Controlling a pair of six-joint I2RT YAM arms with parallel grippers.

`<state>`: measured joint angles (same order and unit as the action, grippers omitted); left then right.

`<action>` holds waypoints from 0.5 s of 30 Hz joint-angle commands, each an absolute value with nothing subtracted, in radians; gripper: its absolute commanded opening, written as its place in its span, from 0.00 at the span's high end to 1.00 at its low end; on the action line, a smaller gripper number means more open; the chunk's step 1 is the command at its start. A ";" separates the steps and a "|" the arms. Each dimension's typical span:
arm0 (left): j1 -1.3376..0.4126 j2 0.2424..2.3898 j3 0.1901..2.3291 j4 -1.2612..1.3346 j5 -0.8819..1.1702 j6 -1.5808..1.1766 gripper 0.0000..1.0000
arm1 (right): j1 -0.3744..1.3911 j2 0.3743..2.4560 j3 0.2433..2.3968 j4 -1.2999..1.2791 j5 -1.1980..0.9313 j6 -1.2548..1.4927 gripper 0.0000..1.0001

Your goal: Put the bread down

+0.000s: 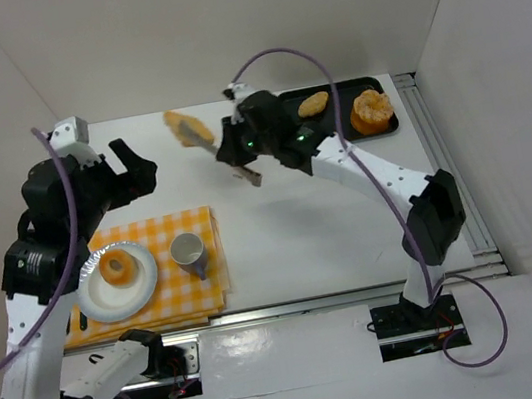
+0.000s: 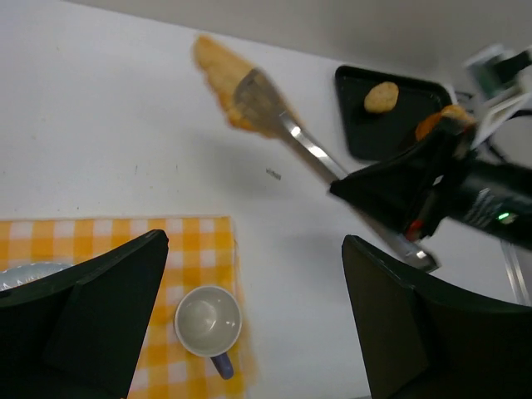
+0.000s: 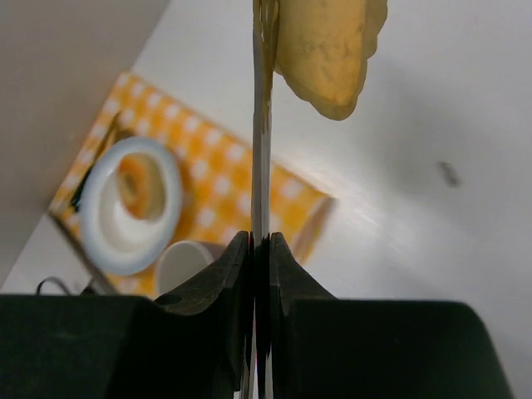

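A flat golden piece of bread hangs above the white table at the back centre, caught at the tip of metal tongs. My right gripper is shut on the tongs' handle. My left gripper is open and holds nothing; it hovers over the right edge of the checkered cloth, above the cup.
On the yellow checkered cloth stand a white plate with a doughnut and a grey cup. A black tray at the back right holds a roll and an orange pastry.
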<state>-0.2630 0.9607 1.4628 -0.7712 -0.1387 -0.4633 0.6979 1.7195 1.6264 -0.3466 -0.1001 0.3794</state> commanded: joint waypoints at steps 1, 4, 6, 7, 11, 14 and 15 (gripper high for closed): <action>-0.256 0.882 1.522 -0.713 -0.204 -0.509 0.01 | 0.811 1.801 1.738 -0.221 -0.228 0.410 1.00; -0.256 0.882 1.592 -0.730 -0.213 -0.500 0.01 | 0.920 1.910 1.847 -0.212 -0.258 0.410 1.00; -0.256 0.893 1.649 -0.753 -0.224 -0.500 0.01 | 0.988 2.000 1.932 -0.225 -0.301 0.410 1.00; -0.256 0.893 1.660 -0.762 -0.224 -0.500 0.01 | 1.009 2.029 1.957 -0.235 -0.301 0.410 1.00; -0.256 0.884 1.657 -0.773 -0.233 -0.500 0.01 | 1.091 2.112 1.988 -0.244 -0.313 0.397 1.00; -0.256 0.874 1.647 -0.773 -0.233 -0.500 0.01 | 1.109 2.112 1.944 -0.246 -0.313 0.397 1.00; -0.256 0.874 1.638 -0.773 -0.233 -0.500 0.01 | 1.109 2.100 1.922 -0.226 -0.352 0.397 1.00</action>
<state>-0.2630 0.8745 1.6501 -0.7849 -0.2199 -0.4831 1.1229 2.1468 1.9190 -0.2996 -0.3038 0.4026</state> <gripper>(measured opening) 0.993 0.168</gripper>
